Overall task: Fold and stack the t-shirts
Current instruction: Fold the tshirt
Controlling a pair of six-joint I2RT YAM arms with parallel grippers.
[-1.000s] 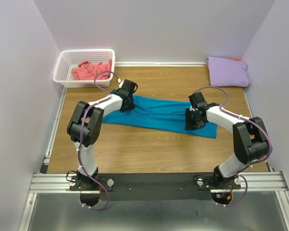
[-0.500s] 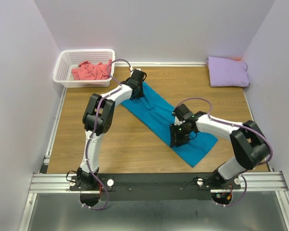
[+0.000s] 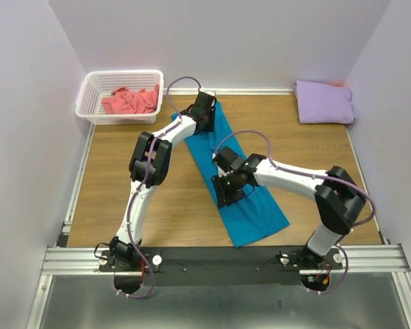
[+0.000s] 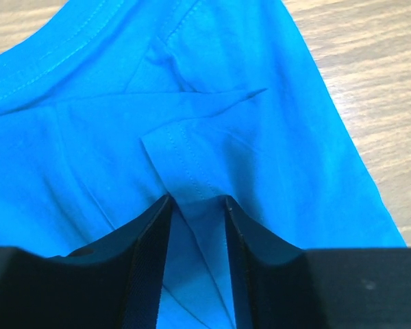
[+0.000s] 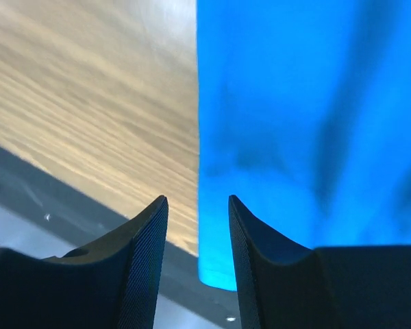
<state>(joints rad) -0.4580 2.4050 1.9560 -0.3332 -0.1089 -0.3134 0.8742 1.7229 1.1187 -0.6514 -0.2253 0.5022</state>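
Note:
The teal-blue t-shirt (image 3: 250,209) lies as a long folded strip from the back middle of the table toward the near edge. My left gripper (image 3: 207,115) is at its far end, part open, with a bunched fold of the shirt (image 4: 260,123) between narrow jaws (image 4: 195,202). My right gripper (image 3: 227,192) is at the strip's middle, on its left edge. Its jaws (image 5: 197,200) are narrow, with the shirt's edge (image 5: 308,103) running between them. The pale lavender t-shirt (image 3: 323,101) lies folded at the back right. The coral-pink t-shirt (image 3: 130,101) is crumpled in the basket.
The white lattice basket (image 3: 89,92) stands at the back left corner. Grey walls close in the table on three sides. The black mounting rail (image 3: 219,260) runs along the near edge, just past the teal shirt's near end.
Both grippers have swung the teal shirt from lying left to right to lying front to back. The left gripper moved back and right, the right gripper moved left and nearer.

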